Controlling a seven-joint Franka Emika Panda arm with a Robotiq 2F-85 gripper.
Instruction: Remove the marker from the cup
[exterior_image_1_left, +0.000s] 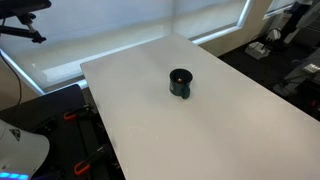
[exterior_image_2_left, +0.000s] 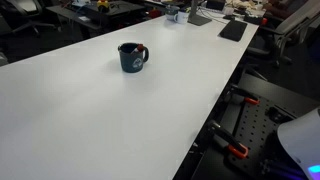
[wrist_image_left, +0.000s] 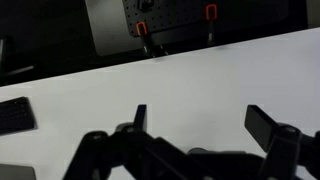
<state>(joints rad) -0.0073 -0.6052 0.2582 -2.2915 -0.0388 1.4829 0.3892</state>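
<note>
Office-lab setting. Window blinds (exterior_image_1_left: 130, 25) run behind a long white tabletop (exterior_image_1_left: 200, 130), and an exterior view shows cluttered desks (exterior_image_2_left: 200, 12) past its far end. Red-handled clamps (wrist_image_left: 143, 30) sit along the tabletop's edge in the wrist view. A flat black object (wrist_image_left: 14, 115) lies on the surface at that view's left margin.

Cup (exterior_image_2_left: 131, 57): small, squat and round. The body is dark teal to black, the rim is dark, and a handle sits on one side. It stands upright and alone, roughly mid-width on the tabletop and well clear of every edge, and both exterior views show it. Only its edge appears in the wrist view, behind the claw.

Marker (exterior_image_2_left: 142, 49): only a small reddish bit shows, at the cup's rim on the handle side. The dark shaft cannot be told apart from the cup's dark interior. At this size I cannot tell its lean, or whether it rests against the rim.

Claw (wrist_image_left: 200, 116): seen only from the wrist camera, over white tabletop. Its two black fingers (wrist_image_left: 140, 118) are spread wide, with nothing between them and nothing gripped.
</note>
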